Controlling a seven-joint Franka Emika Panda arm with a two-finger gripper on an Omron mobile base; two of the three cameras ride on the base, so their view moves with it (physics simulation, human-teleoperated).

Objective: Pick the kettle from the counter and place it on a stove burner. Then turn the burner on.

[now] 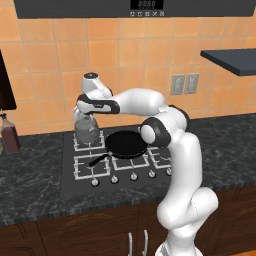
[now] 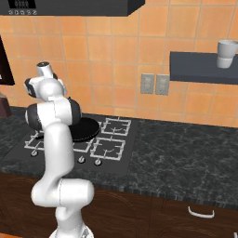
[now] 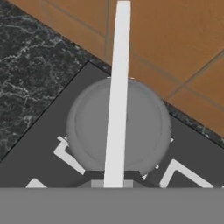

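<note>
The kettle [image 1: 87, 131] is over the back-left burner [image 1: 89, 141] of the black cooktop [image 1: 70, 180], its base at or just above the light-grey grate; whether it rests on the wires or hangs a little clear cannot be told. The gripper [image 1: 84, 116] reaches down onto it from above, the white arm [image 1: 145, 102] stretched out leftward from the base; in the hand view the kettle [image 3: 118, 124] sits straight below as a round grey dome with its handle [image 3: 117, 96] running up the middle as a pale strip, and grate bars [image 3: 177, 170] show around its edge. The fingertips are hidden there, so whether the jaws are clamped on the handle or parted cannot be told. The frying pan [image 1: 126, 143] lies on the centre of the cooktop, just right of the kettle and apart from it, its handle pointing toward the front-left grate [image 1: 91, 166]; a row of knobs [image 1: 134, 176] lines the front edge. The counter [image 1: 30, 185] spreads dark and speckled to both sides; a brown bottle [image 1: 10, 135] stands on it at far left, well apart from the kettle. In the right base view the arm [image 2: 51, 111] covers much of the cooktop [image 2: 116, 139], and a white cup [image 2: 226, 53] stands on a dark shelf [image 2: 200, 67] at upper right.
</note>
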